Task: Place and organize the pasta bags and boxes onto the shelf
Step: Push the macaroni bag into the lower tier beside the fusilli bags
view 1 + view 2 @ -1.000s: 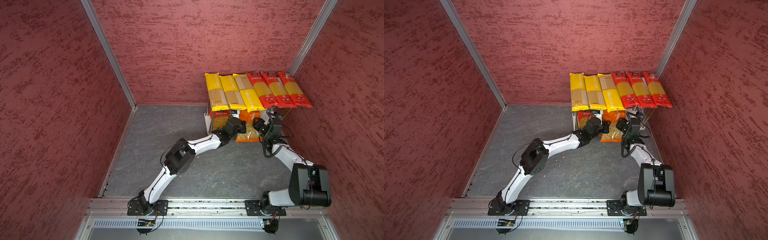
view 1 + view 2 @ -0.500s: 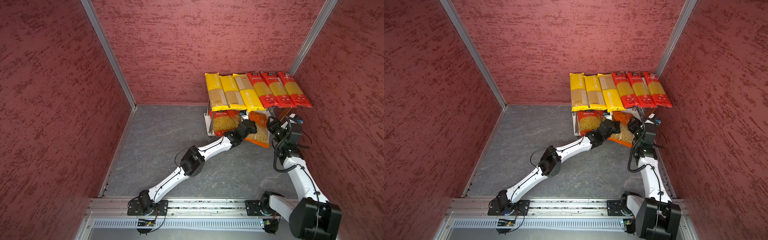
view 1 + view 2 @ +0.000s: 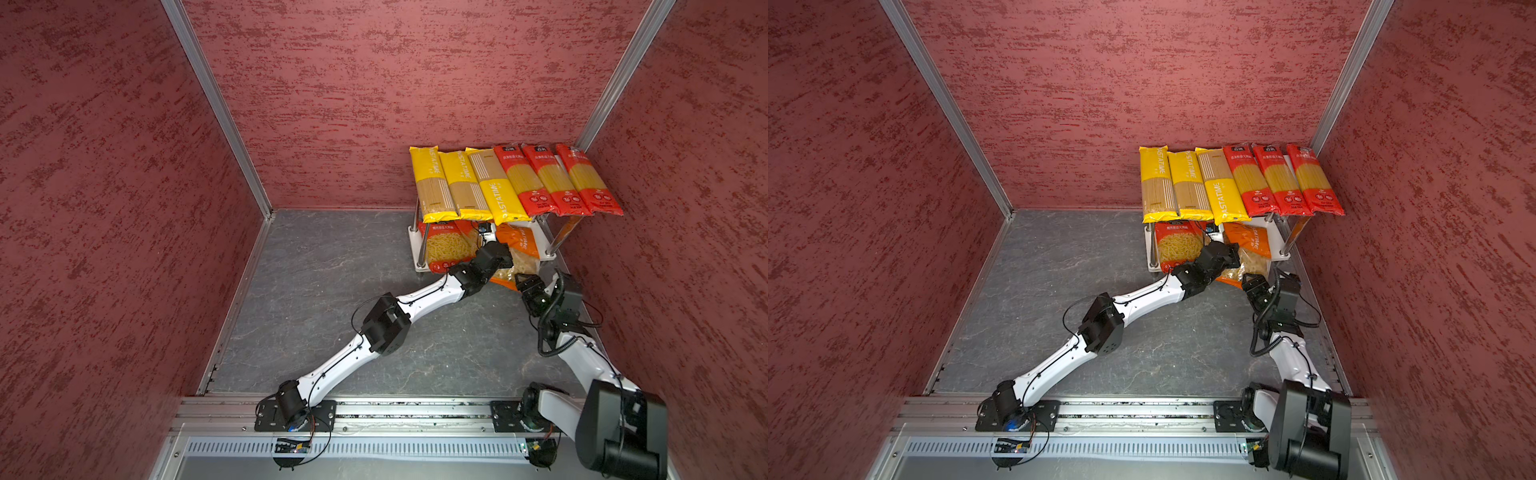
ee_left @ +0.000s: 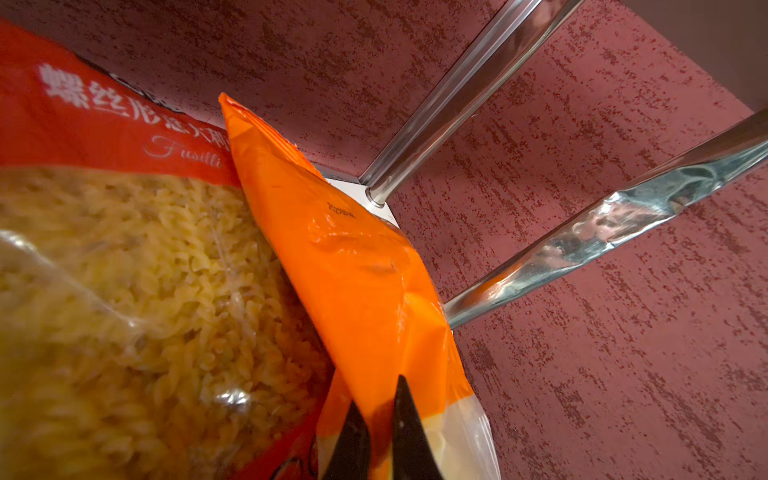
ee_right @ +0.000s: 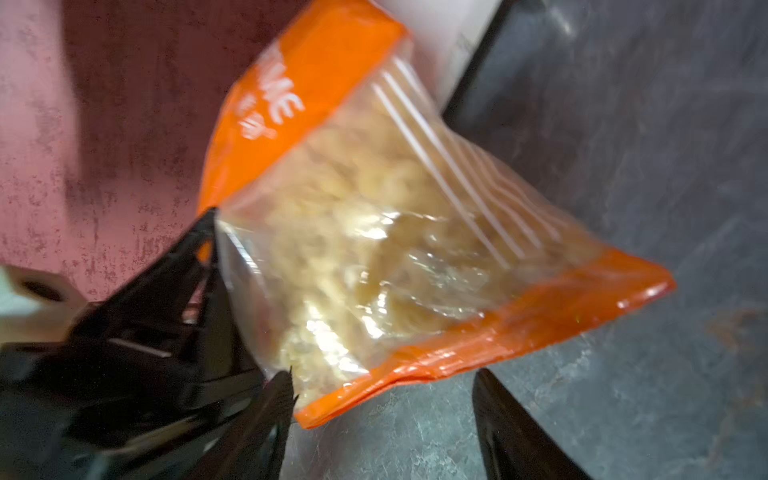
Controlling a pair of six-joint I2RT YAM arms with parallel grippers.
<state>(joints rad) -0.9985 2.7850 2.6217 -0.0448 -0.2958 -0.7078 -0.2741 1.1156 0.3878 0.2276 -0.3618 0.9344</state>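
The left claw (image 4: 377,392) pinches the crinkly orange plastic pack (image 4: 353,270); right claw (image 5: 384,376) stands spread beside it.

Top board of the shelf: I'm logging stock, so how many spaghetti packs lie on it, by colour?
Yellow spaghetti packs: 3
Red spaghetti packs: 3
Total: 6
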